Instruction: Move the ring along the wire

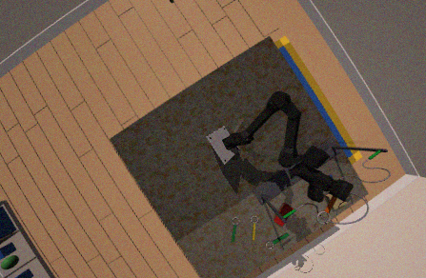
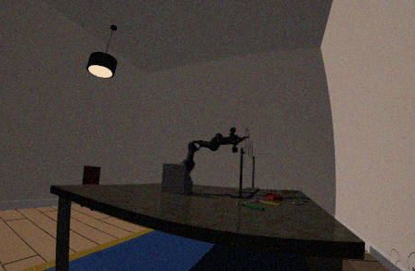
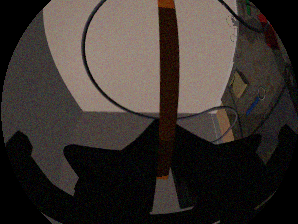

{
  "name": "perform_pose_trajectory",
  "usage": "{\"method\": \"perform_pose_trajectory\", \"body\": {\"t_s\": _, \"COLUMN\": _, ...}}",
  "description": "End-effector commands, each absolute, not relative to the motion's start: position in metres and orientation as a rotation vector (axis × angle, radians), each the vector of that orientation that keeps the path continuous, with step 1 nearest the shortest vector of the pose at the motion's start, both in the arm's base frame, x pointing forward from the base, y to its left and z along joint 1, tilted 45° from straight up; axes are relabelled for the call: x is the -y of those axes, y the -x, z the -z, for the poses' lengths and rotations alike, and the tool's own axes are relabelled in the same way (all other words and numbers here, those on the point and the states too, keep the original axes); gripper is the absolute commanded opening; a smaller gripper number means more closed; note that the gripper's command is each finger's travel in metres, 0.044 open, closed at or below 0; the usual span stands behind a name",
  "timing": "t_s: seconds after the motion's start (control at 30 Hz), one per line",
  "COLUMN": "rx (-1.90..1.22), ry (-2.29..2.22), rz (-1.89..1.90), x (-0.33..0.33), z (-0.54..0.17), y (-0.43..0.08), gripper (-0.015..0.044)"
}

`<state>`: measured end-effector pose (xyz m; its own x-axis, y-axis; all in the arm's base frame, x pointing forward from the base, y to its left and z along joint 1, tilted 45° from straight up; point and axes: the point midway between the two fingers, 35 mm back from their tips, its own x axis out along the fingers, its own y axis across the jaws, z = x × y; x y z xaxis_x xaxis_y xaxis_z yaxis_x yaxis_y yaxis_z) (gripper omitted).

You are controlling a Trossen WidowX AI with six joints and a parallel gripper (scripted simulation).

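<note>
The ring (image 1: 323, 217) is around or against the thin grey wire (image 1: 367, 208) (image 3: 84, 50), between the two green parts; exact clearance is too small to tell. Its orange handle (image 1: 330, 205) (image 3: 169, 60) runs up between the fingers of my gripper (image 1: 332, 197) (image 2: 244, 137) (image 3: 161, 123), which is shut on it. The ring itself lies outside the wrist view. One green part (image 1: 289, 214) is beside the left post (image 1: 273, 208); the other green part (image 1: 375, 154) is by the end of the right post (image 1: 359, 149).
A red block (image 1: 279, 220), a green-handled ring (image 1: 233, 232), a yellow-handled ring (image 1: 253, 230) and another green-handled ring (image 1: 280, 238) lie on the table. A tan block (image 3: 238, 83) and a blue-handled ring (image 3: 253, 105) lie below. A pale wall is nearby.
</note>
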<state>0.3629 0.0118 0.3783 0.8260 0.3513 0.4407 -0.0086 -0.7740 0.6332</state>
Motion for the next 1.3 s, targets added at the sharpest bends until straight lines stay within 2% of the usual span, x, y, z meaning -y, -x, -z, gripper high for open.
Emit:
{"method": "perform_pose_trajectory", "body": {"t_s": 0.0, "rx": -0.234, "ry": -2.419, "rz": -0.734, "x": -0.01, "z": -0.3771, "y": -0.3634, "gripper": -0.015}}
{"method": "perform_pose_trajectory", "body": {"t_s": 1.27, "rx": -0.117, "ry": -2.831, "rz": -0.781, "x": -0.005, "z": -0.3819, "y": -0.3638, "gripper": -0.015}}
